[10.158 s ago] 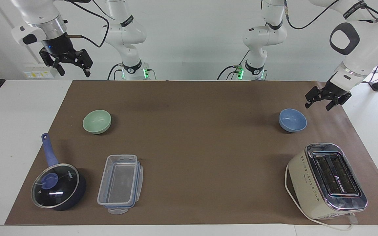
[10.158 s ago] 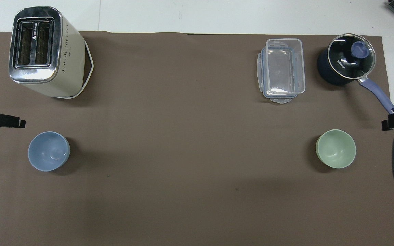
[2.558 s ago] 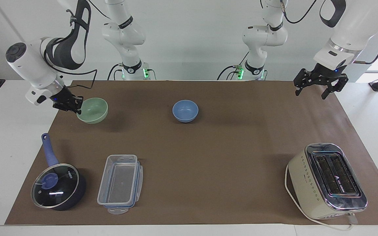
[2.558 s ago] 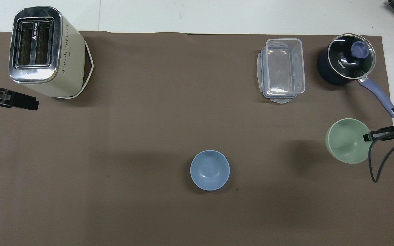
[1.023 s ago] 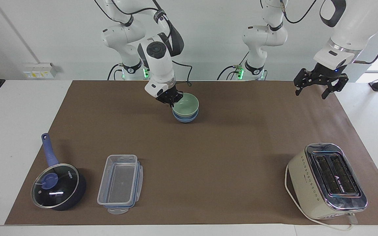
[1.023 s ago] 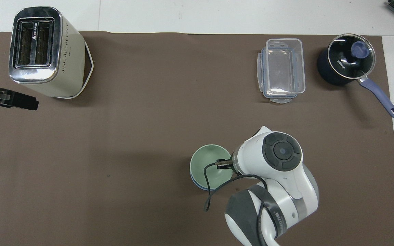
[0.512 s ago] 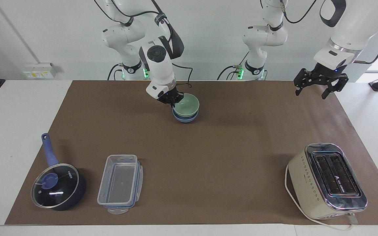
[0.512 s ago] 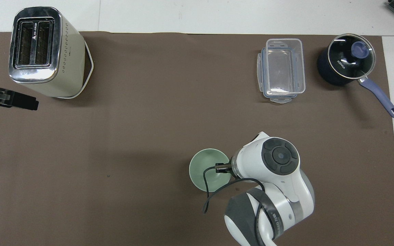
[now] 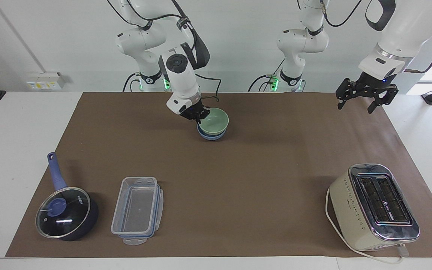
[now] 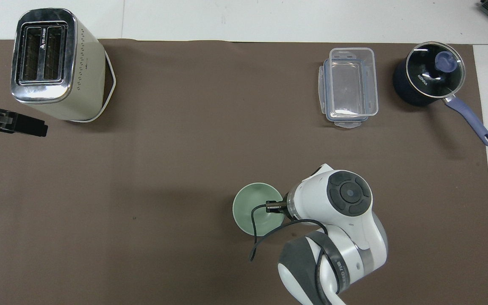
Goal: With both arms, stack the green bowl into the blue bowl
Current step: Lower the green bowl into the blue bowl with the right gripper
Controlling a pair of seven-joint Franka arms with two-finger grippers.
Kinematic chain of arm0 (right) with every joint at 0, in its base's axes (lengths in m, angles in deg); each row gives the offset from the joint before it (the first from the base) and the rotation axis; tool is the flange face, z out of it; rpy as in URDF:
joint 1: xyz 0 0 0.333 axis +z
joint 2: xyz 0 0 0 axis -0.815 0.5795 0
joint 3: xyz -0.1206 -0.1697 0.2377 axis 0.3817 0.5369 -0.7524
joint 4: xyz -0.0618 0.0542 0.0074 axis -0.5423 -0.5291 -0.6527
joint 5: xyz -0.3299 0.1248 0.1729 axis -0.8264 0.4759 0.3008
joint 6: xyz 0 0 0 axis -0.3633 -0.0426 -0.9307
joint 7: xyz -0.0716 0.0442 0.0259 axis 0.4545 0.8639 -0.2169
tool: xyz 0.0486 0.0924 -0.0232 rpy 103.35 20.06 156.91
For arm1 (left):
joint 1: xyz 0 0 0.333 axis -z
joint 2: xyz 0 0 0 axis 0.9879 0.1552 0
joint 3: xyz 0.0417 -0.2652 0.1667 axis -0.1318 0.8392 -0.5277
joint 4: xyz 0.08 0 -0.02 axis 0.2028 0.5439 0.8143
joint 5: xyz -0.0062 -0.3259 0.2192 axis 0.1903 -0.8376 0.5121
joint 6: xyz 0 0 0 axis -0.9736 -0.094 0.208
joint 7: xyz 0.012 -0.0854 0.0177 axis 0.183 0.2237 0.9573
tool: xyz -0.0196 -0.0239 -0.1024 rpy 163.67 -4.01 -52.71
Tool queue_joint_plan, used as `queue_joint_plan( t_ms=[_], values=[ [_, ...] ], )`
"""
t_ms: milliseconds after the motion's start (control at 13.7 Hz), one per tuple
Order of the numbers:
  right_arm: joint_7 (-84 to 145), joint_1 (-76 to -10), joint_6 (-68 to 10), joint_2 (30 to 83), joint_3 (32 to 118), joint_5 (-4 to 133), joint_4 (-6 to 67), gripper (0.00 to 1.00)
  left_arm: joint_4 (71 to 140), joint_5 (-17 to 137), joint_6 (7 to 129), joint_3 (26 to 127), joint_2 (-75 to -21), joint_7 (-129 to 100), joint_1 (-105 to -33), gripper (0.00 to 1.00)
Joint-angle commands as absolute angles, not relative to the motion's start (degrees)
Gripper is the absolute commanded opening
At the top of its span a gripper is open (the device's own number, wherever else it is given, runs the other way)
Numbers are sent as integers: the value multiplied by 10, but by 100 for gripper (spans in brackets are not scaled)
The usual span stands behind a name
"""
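Green bowl (image 9: 215, 120) was seated in the blue bowl (image 9: 210, 135), mid-table toward the robots' edge, its rim pinched by the right gripper (image 9: 195, 113). Release was judged next: fingers parted, then a straight lift. The left gripper (image 9: 366, 96) waited spread wide above the brown mat (image 9: 238, 176)'s corner.

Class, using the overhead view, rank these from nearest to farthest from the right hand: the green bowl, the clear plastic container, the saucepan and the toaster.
1. The green bowl: at the right hand, which is at its rim, mid-table.
2. The clear plastic container: farther from the robots, toward the right arm's end.
3. The saucepan: beside the container, closer to that end.
4. The toaster: at the left arm's end.
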State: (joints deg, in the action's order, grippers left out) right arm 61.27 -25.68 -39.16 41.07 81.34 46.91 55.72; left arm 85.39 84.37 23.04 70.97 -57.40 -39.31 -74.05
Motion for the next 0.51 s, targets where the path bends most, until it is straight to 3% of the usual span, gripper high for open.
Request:
queue_joint_plan(
  t_ms=[0, 146, 438],
  values=[
    [598, -258, -407, 413, 815, 487, 563, 0, 846, 852, 225, 714, -574, -393, -747, 100],
    [594, -258, -408, 415, 815, 487, 564, 1, 846, 852, 225, 714, -574, -393, -747, 100],
    [595, -258, -407, 417, 815, 487, 564, 30, 847, 851, 225, 714, -574, -393, -747, 100]
  ],
)
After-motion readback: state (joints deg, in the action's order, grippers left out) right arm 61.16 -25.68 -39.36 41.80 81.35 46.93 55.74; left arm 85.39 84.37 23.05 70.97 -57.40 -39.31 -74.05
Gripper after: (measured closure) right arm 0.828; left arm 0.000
